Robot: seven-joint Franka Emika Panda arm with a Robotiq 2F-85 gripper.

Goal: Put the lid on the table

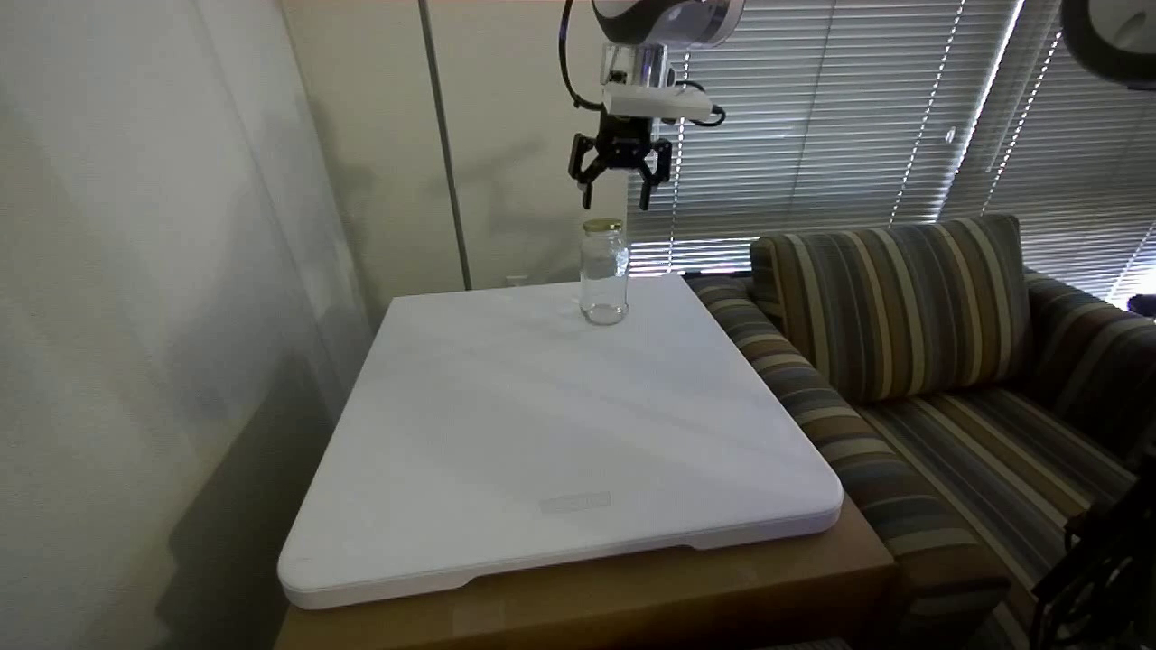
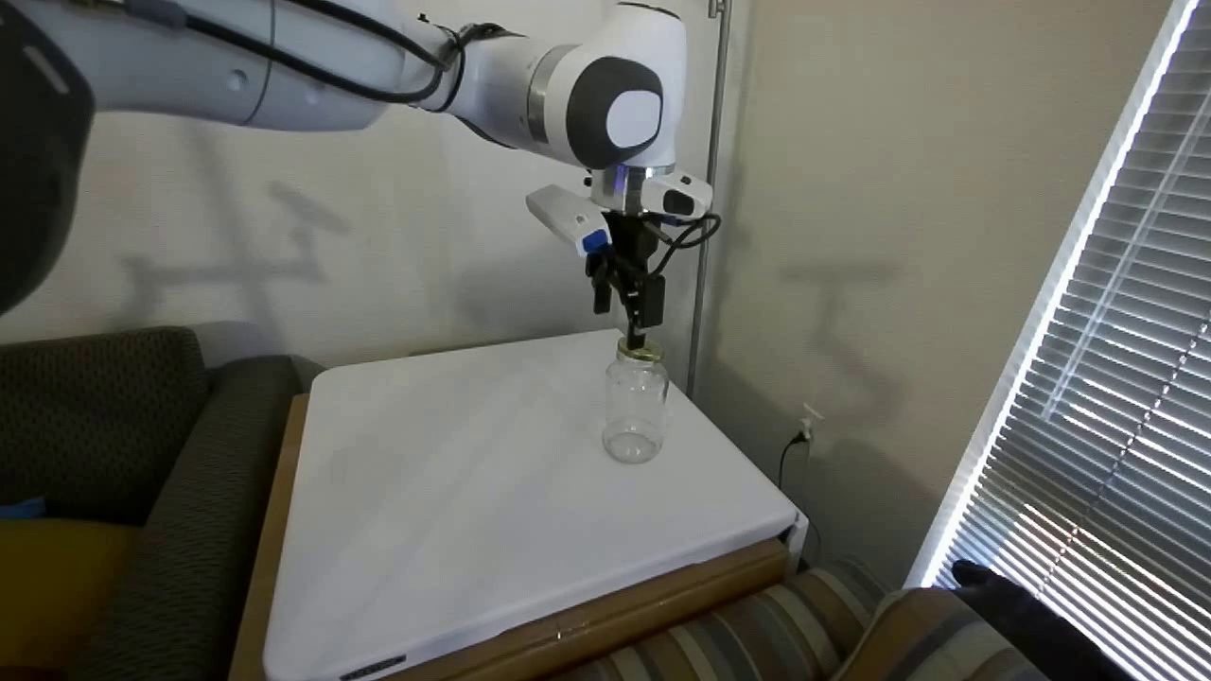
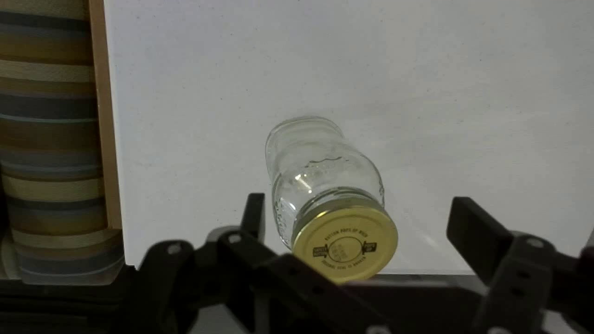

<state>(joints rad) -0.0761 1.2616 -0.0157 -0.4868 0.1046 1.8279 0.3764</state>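
In an exterior view, the jaws are standing wide apart above the golden lid (image 1: pixel 603 224) and are gripping nothing. The lid is resting on the mouth of the glass jar (image 1: pixel 603 271), which is standing upright near an edge of the desk (image 1: pixel 542 406); the lid is not yet lying on the desk.

The step in hand is probably becoming a grasp on the lid. Whoever is steering should be centring the jaws over it first, since the wrist view is showing it between them without settling the centring. The jaws should then be coming straight down and closing gently on the rim alone. Whether the lid is screwed tight or sitting loose is not showing, so a slow lift should be testing it; if the jar is rising too, the jaws should be setting it back down.

In the wrist view, black print (image 3: pixel 341 233) on the lid is reading "BUTTON POPS UP", and inverted wording (image 3: pixel 344 266) opposite is apparently ending in "SEAL IS BROKEN". The small dark blocks (image 3: pixel 320 251) between them are defying reading. In an exterior view, a dark label (image 2: pixel 374 667) on the desk's edge is looking too small to make out.
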